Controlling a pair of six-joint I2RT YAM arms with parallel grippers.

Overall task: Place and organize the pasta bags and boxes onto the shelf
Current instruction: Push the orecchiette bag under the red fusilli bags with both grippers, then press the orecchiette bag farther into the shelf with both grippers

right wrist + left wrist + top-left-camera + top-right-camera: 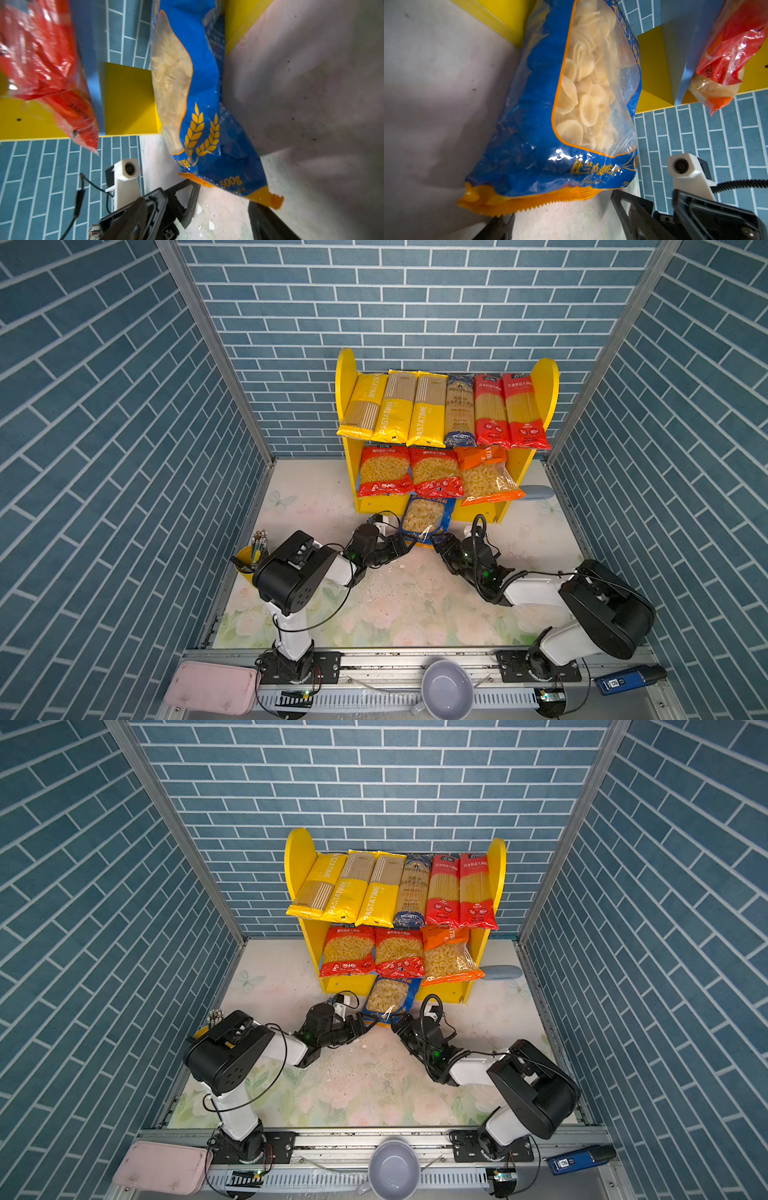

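The shelf (545,385) (297,861) stands at the back. Its upper board carries three yellow PASTATIME packs (392,410), a dark-blue spaghetti pack (459,410) and two red spaghetti packs (507,410). On the lower board are two red short-pasta bags (409,472) and an orange bag (484,477). A blue bag of round pasta (424,516) (529,145) (207,104) rests on the table, leaning against the shelf's front. My left gripper (409,545) (564,224) is open just below the bag's near-left corner. My right gripper (436,541) (199,226) is open at its near-right corner. Neither holds anything.
A yellow cup of pens (249,560) stands at the table's left edge. A pale blue object (538,491) lies beside the shelf's right foot. On the front rail sit a pink case (212,686), a grey bowl (446,689) and a blue device (627,678). Crumbs dot the mat.
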